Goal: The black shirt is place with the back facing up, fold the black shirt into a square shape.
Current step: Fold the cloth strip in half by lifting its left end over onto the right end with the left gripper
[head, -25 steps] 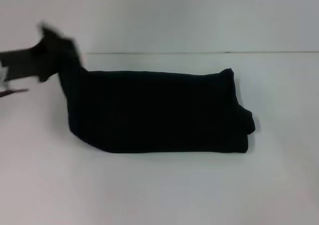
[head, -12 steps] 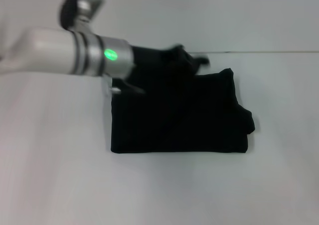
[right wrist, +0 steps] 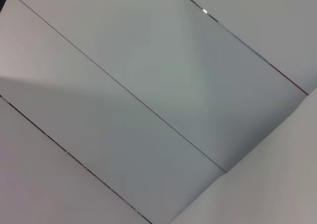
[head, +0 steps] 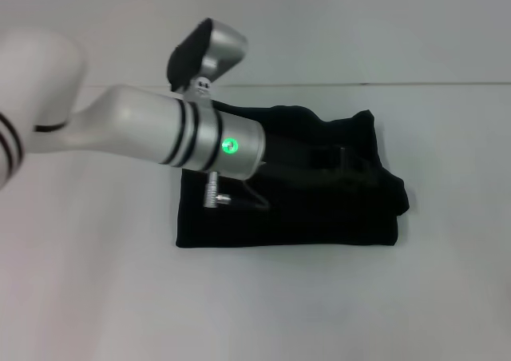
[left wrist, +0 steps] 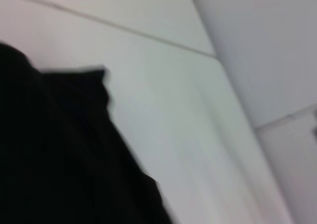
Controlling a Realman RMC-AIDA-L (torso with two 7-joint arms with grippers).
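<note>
The black shirt [head: 319, 217] lies on the white table [head: 239, 305] as a compact folded block, a little right of centre in the head view. My left arm reaches in from the left across it. My left gripper [head: 331, 158] sits over the shirt's right half, dark against the cloth, opening to let go of the carried-over layer. In the left wrist view the black shirt [left wrist: 59, 149] fills one side, with bare table beside it. No lettering shows. My right gripper is out of view, and its wrist view shows only pale flat surfaces.
The table's far edge [head: 399, 84] runs behind the shirt, with a pale wall beyond. White tabletop surrounds the shirt in front and on both sides.
My left gripper has swept from the far left to the right, carrying the shirt's left end over the rest. The shirt is now about three-quarters as wide.
</note>
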